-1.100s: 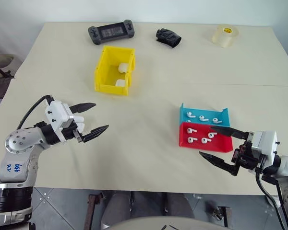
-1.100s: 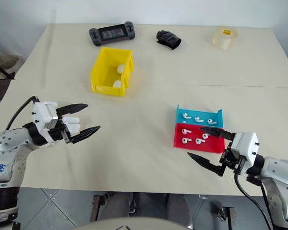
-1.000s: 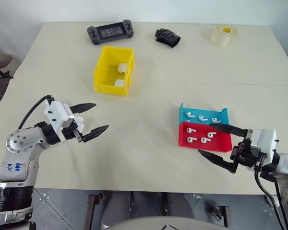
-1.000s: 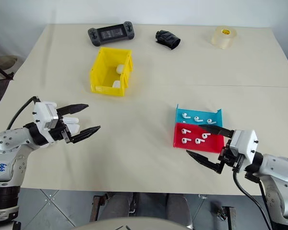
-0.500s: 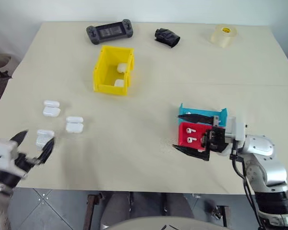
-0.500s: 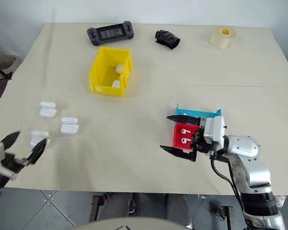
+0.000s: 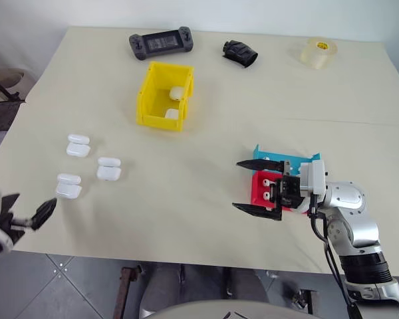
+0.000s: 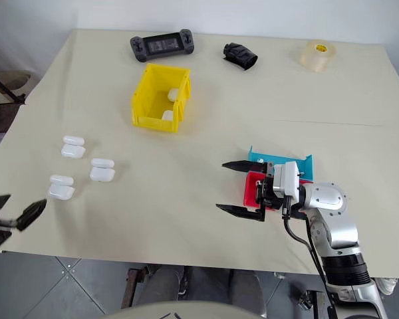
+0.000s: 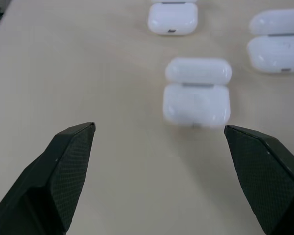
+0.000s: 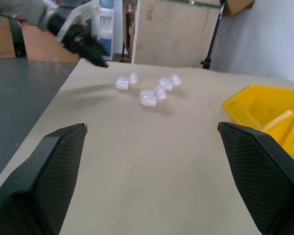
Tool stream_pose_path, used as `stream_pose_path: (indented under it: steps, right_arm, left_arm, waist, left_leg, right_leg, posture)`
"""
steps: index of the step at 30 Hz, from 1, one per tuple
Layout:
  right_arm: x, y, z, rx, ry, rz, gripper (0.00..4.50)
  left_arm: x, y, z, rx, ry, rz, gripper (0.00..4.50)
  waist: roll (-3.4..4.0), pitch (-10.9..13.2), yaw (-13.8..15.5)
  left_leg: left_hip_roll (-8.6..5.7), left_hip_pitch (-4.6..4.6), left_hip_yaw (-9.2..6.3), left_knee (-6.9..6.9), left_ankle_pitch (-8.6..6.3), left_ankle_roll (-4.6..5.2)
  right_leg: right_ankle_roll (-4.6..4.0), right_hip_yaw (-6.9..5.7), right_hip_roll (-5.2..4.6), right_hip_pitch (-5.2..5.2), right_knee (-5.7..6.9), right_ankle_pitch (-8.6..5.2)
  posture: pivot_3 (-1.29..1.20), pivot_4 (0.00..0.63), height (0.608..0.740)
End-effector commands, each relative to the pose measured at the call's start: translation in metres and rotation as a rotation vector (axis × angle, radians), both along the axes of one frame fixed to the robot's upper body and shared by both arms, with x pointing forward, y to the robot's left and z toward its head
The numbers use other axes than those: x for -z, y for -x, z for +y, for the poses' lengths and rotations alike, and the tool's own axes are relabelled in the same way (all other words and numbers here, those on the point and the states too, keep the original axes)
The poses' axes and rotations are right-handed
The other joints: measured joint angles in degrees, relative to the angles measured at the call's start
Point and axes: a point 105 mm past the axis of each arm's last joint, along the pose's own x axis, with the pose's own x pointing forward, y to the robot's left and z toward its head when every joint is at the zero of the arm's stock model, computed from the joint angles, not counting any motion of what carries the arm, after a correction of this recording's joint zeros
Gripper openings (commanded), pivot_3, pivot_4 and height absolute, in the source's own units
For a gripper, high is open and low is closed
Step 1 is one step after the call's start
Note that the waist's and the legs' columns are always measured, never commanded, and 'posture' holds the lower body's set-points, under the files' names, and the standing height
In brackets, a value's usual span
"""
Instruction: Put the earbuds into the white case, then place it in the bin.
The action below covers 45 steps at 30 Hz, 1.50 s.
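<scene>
Hovering empty, jaws apart: left claw [image 7: 28,211] nr 3 white cases [image 7: 70,187]; right claw [image 8: 238,188] beside red tray [image 8: 251,191].

The right arm [image 8: 332,232] is silver-grey metal in rounded segments, with a ribbed black cuff lower down and a black cable looping beside it. A white block at its wrist carries the right gripper [image 8: 239,188]: black tapered jaws with a fine cross-hatched texture.

Beige table [image 7: 206,133], yellow bin [image 7: 165,97], three open white cases [image 7: 96,168], red tray [image 7: 261,187], blue tray [image 7: 284,161], tape roll [image 7: 319,52], game controller [image 7: 161,44]
</scene>
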Motion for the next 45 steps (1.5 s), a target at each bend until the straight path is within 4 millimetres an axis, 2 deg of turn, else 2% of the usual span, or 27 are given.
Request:
stream_pose_path:
  steps: [1,7,13,19,24,31,34,37,38,41,43,45]
  right_arm:
    - [-0.007,0.005,0.000,-0.003,-0.017,-0.024,4.50]
    - [-0.009,0.009,0.006,0.000,-0.031,-0.028,4.50]
    - [-0.010,0.012,0.004,0.022,-0.033,-0.029,4.50]
    - [-0.010,0.013,0.005,0.042,-0.041,-0.031,4.50]
    - [-0.009,0.014,0.006,0.051,-0.045,-0.031,4.50]
    - [-0.008,0.014,0.006,0.058,-0.047,-0.031,4.50]
    - [-0.008,0.013,0.006,0.063,-0.049,-0.032,4.50]
    - [-0.008,0.012,0.006,0.070,-0.053,-0.034,4.50]
    - [-0.008,0.011,0.006,0.071,-0.054,-0.035,4.50]
    - [-0.007,0.011,0.006,0.074,-0.055,-0.035,4.50]
    - [-0.006,0.009,0.004,0.086,-0.055,-0.035,4.50]
    - [-0.006,0.008,0.002,0.096,-0.054,-0.033,4.50]
  left_arm:
    - [-0.002,-0.010,0.006,-0.050,-0.036,0.166,4.48]
    - [0.000,-0.020,-0.010,0.007,0.007,0.440,4.48]
    - [-0.004,-0.022,-0.017,0.009,-0.014,0.527,4.48]
    - [0.014,-0.018,-0.011,-0.031,-0.007,0.619,4.48]
    - [0.024,-0.027,-0.009,-0.039,0.012,0.608,4.48]
    - [0.026,-0.038,-0.011,-0.047,0.062,0.590,4.48]
    - [0.028,-0.032,-0.011,-0.038,0.051,0.628,3.90]
    - [0.028,-0.026,-0.012,-0.024,0.056,0.653,2.95]
    - [0.027,-0.026,-0.012,-0.021,0.053,0.653,2.78]
    - [0.023,-0.028,-0.009,-0.025,0.039,0.622,2.76]
    - [0.008,-0.035,-0.010,0.018,0.078,0.511,2.76]
    - [-0.012,-0.039,-0.024,0.162,0.116,0.363,2.76]
  waist:
    - [0.02,0.01,-0.59]
    - [0.07,0.04,-2.38]
    - [0.07,0.04,-2.71]
    - [0.07,0.05,-2.65]
    - [0.08,0.04,-2.53]
    - [0.09,0.04,-1.27]
    - [0.09,0.04,-1.24]
    - [0.09,0.04,-1.48]
    - [0.09,0.04,-1.61]
    - [0.09,0.04,-1.63]
    - [0.08,0.04,-1.58]
    - [0.07,0.05,-1.56]
  left_leg:
    - [-0.03,0.00,0.01,-0.04,0.00,0.00]
    - [-0.04,-0.04,0.11,-0.20,0.00,0.00]
    - [-0.04,-0.16,0.22,-0.18,0.00,0.00]
    - [-0.05,-0.15,0.52,-0.11,0.03,-0.01]
    - [-0.02,-0.15,0.56,-0.12,0.05,-0.03]
    - [-0.10,-0.12,0.63,-0.05,0.10,0.00]
    - [-0.10,-0.11,0.63,-0.05,0.12,-0.01]
    - [-0.07,-0.10,0.65,-0.07,0.13,-0.01]
    - [-0.07,-0.09,0.70,-0.10,0.13,-0.01]
    - [-0.02,-0.10,0.74,-0.11,0.13,-0.01]
    - [-0.03,-0.10,0.75,-0.11,0.12,0.00]
    - [-0.02,-0.12,0.75,-0.10,0.12,0.01]
  right_leg:
    - [0.00,0.00,0.02,-0.04,0.00,0.00]
    - [-0.01,-0.04,0.15,-0.36,0.25,-0.01]
    - [-0.01,-0.05,0.19,-0.56,0.34,-0.01]
    - [-0.01,0.07,0.18,-0.75,0.62,-0.01]
    - [-0.01,0.14,0.15,-0.85,0.70,-0.01]
    - [-0.01,0.16,0.10,-0.88,0.92,-0.01]
    - [-0.01,0.18,0.10,-0.89,0.94,-0.01]
    - [-0.01,0.20,0.10,-0.90,0.95,-0.01]
    - [-0.01,0.26,0.10,-0.92,0.95,-0.02]
    - [-0.01,0.27,0.13,-0.96,0.95,-0.02]
    - [-0.01,0.27,0.13,-0.96,0.95,-0.02]
    - [-0.01,0.27,0.11,-0.98,0.92,-0.02]
  posture:
    - [0.00,0.150,0.740]
    - [0.00,0.150,0.740]
    - [0.00,0.150,0.740]
    - [0.00,0.150,0.740]
    - [0.00,0.150,0.740]
    - [0.00,0.150,0.740]
    - [0.00,0.150,0.740]
    - [0.00,0.150,0.740]
    - [0.00,0.150,0.740]
    - [0.00,0.150,0.740]
    - [0.00,0.150,0.740]
    - [0.00,0.150,0.740]
